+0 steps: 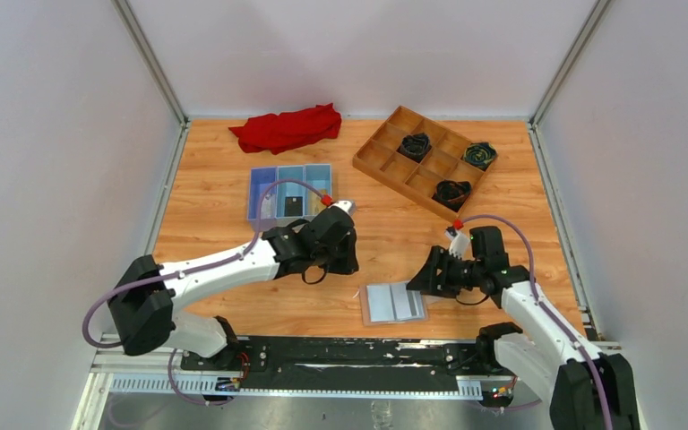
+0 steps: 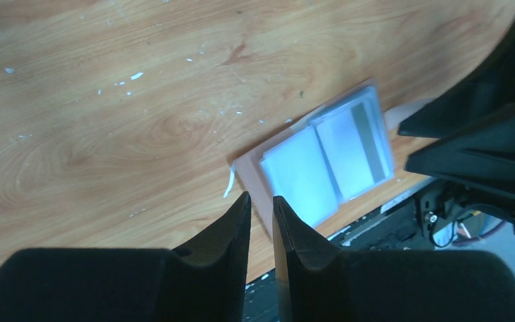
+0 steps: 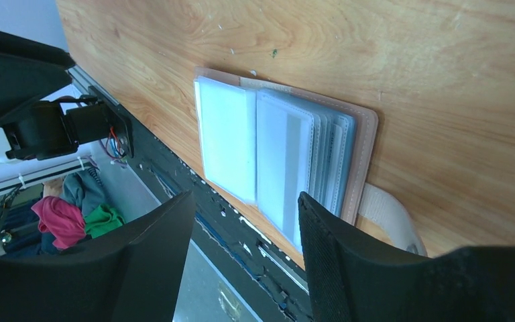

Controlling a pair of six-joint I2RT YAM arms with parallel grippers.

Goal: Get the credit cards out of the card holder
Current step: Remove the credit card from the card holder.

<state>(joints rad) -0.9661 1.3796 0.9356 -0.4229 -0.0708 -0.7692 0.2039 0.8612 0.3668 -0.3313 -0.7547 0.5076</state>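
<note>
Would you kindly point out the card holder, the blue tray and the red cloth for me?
card holder (image 1: 392, 303): top view, grey inside, by the fold.
blue tray (image 1: 290, 168): top view, far rim.
red cloth (image 1: 287, 128): top view, its middle.

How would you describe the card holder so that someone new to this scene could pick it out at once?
On the wooden table, look at the near edge, just beyond the black rail between the arms' bases. The card holder lies open and flat there: a small tan-pink wallet showing pale grey clear-plastic sleeves, unlike the blue tray and wooden grid tray farther back.
</note>
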